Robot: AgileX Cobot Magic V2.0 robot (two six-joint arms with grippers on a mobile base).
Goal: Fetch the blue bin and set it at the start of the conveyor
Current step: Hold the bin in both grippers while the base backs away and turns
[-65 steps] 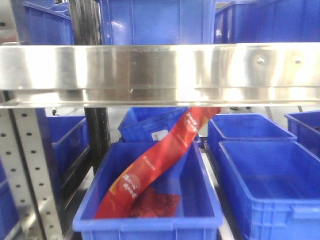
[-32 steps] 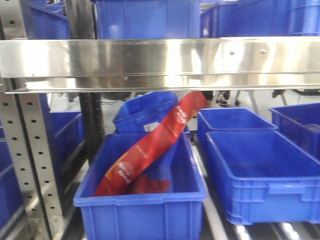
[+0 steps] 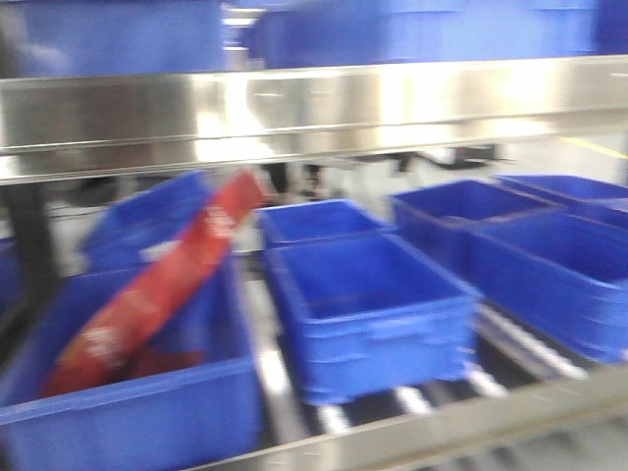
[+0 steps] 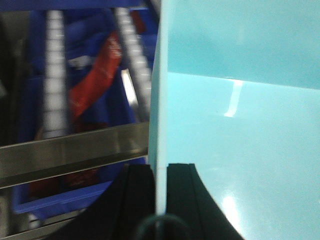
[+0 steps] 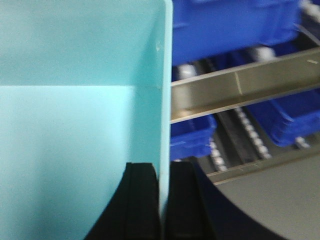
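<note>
The blue bin is a light cyan tub that fills the right of the left wrist view. My left gripper is shut on the bin's left wall, one black finger on each side of the thin rim. In the right wrist view the blue bin fills the left. There my right gripper is shut on its right wall in the same way. The bin hangs between both grippers in front of the rack. The conveyor start is out of view. The front view is blurred and shows neither gripper nor the bin.
A stainless steel roller rack stands ahead with several dark royal-blue crates on its rollers. A red packet leans in the left crate. Steel rails and rollers lie below the bin, and grey floor is at lower right.
The front view has swung: the crates and the red packet have slid to the left in the frame, and the picture is now motion-blurred.
</note>
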